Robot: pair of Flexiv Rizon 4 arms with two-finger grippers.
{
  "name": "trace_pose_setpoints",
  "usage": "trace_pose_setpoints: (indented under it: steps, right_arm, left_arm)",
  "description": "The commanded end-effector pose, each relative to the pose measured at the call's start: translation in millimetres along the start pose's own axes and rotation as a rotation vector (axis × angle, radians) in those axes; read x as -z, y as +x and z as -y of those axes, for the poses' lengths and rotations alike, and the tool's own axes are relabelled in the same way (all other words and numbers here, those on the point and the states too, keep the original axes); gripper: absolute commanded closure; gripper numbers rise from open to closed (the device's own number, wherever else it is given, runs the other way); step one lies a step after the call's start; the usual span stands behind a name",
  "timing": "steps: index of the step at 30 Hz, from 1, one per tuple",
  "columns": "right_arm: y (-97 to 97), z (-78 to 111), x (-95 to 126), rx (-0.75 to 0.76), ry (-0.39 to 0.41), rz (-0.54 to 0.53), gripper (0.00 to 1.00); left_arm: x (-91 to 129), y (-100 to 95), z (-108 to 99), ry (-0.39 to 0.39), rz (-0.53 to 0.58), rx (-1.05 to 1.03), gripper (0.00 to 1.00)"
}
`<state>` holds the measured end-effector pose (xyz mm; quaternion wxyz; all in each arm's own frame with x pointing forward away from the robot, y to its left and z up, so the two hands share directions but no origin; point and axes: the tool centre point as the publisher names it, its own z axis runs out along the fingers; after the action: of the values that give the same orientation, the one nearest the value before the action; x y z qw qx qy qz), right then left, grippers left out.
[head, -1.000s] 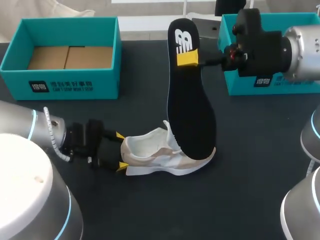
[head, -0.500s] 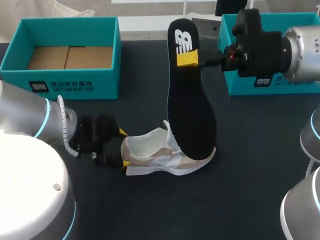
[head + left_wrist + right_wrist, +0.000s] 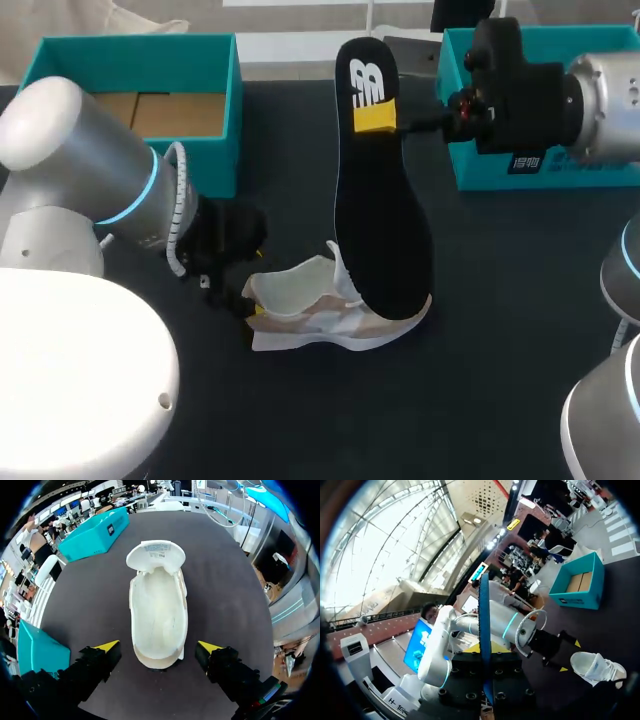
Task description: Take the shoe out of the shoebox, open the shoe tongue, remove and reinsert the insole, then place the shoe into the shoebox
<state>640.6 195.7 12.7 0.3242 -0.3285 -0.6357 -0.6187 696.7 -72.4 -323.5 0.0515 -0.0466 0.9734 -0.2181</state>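
Black foam insole [image 3: 380,220] is held almost upright over the middle of the dark table [image 3: 480,380]. Its toe end hangs free in the air above the white and beige sneaker [image 3: 159,610], and its heel end is pinched in the right gripper [image 3: 378,118], whose yellow-tipped fingers are clamped on either face. The sneaker lies on its sole near the table's middle, tongue folded forward and its inside bare. The left gripper [image 3: 158,647] sits at the sneaker's heel with its fingers spread wide, one on each side, touching nothing. A teal cardboard shoebox [image 3: 140,165] waits open at the table's far left corner.

This looks like the insole step, most likely feeding it back in. To do it well, the left fingers should first close on the heel counter so the sneaker cannot skid or tip. The right arm should then lay the insole down toward the sole's line and slide the toe end forward under the tongue. Pushing down while it is upright would probably buckle it.
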Motion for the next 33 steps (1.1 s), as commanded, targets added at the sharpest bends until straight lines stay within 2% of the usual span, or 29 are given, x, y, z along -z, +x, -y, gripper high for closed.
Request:
trace_pose_setpoints:
  steps: [1, 7, 9, 12, 15, 20, 28, 33]
  right_arm:
    - [-0.2, -0.6, -2.6, -0.002, 0.001, 0.002, 1.0]
    - [-0.2, -0.6, -2.6, -0.002, 0.001, 0.002, 1.0]
    - [-0.2, -0.6, -2.6, -0.002, 0.001, 0.002, 1.0]
    - [-0.2, -0.6, -2.6, -0.002, 0.001, 0.002, 1.0]
    - [-0.2, -0.6, -2.6, -0.002, 0.001, 0.002, 1.0]
    - [-0.2, -0.6, -2.6, -0.002, 0.001, 0.002, 1.0]
    - [-0.2, -0.6, -2.6, -0.002, 0.001, 0.002, 1.0]
    - [-0.2, -0.6, -2.6, -0.002, 0.001, 0.002, 1.0]
  left_arm:
    - [4.4, 3.5, 1.8, -0.128, 0.008, 0.001, 0.0]
    - [4.4, 3.5, 1.8, -0.128, 0.008, 0.001, 0.0]
    - [3.5, 3.2, 2.2, -0.18, 0.004, -0.024, 0.0]
    - [4.9, 3.1, 2.5, -0.22, -0.037, -0.041, 0.0]
    - [8.0, 2.4, 2.2, -0.251, -0.032, -0.045, 0.0]
    - [7.5, -1.6, 2.4, -0.226, -0.022, -0.037, 0.0]
    - [1.1, -3.1, 6.3, -0.249, -0.041, -0.034, 0.0]
    - [-1.5, -12.0, 15.0, -0.256, -0.038, 0.003, 0.0]
